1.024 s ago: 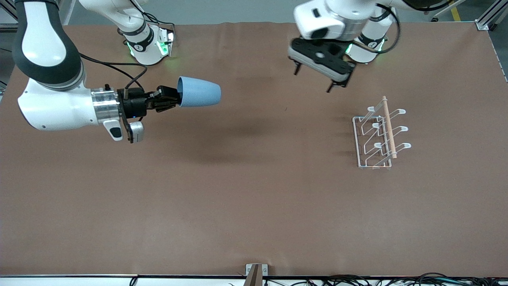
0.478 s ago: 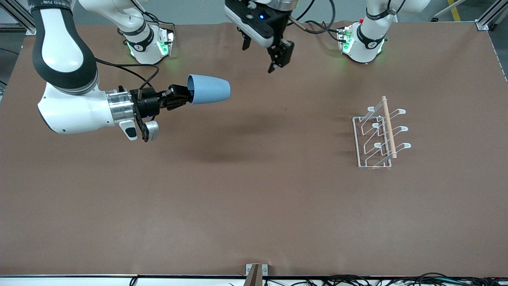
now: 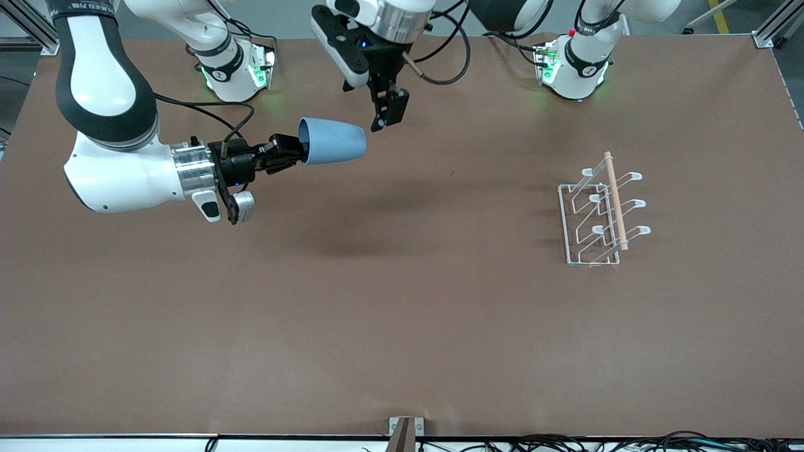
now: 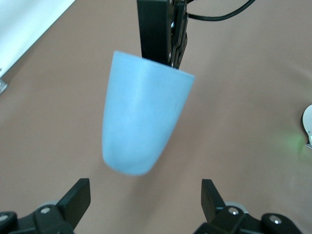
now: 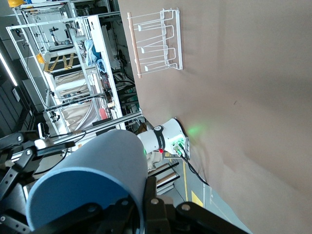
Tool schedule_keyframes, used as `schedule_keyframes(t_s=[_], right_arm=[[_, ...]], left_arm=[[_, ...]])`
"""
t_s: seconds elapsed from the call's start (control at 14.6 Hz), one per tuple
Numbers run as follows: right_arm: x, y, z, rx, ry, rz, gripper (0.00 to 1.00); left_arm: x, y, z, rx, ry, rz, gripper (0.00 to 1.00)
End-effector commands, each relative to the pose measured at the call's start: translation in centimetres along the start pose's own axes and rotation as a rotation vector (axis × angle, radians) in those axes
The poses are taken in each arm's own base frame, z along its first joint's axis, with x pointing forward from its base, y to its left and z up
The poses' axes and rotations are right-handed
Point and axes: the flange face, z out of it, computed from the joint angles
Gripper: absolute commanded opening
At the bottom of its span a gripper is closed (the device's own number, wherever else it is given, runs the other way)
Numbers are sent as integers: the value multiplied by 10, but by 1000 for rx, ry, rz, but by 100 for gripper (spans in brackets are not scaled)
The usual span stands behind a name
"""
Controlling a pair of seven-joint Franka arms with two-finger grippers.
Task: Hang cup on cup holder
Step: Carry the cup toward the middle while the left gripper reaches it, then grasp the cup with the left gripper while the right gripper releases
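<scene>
Holding the light blue cup (image 3: 332, 142) on its side in the air, the right gripper (image 3: 290, 154) is clamped on its rim over the table (image 3: 402, 326).
The left gripper (image 3: 377, 103) hangs just beside the cup's closed end, fingers (image 4: 75, 200) spread wide and holding nothing. The white wire cup holder (image 3: 600, 213) with its wooden rod (image 3: 615, 199) stands well apart, toward the left arm's end of the table.
</scene>
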Motion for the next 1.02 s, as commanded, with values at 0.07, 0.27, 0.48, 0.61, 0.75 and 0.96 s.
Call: schedule_keyframes(t_s=[0.07,0.27,0.48,0.61,0.75,0.96], right_arm=[[-2,-3,3,22,-5,-12,2],[-2,-3,3,21,-9,-10,3],[-2,-3,5,19,-13,-5,3],[-3,-2,6,17,-19,-3,4],[-5,-3,7,20,-34,-4,4],[-5,-3,7,19,-34,-3,4]], left_arm=[[11,-4,13,-1,49,74,100],[14,-9,28,-3,69,117,100],[18,-15,43,0,97,151,100],[18,-16,52,-3,95,149,97],[17,-16,59,-5,86,148,92],[17,-18,75,-10,83,145,71]])
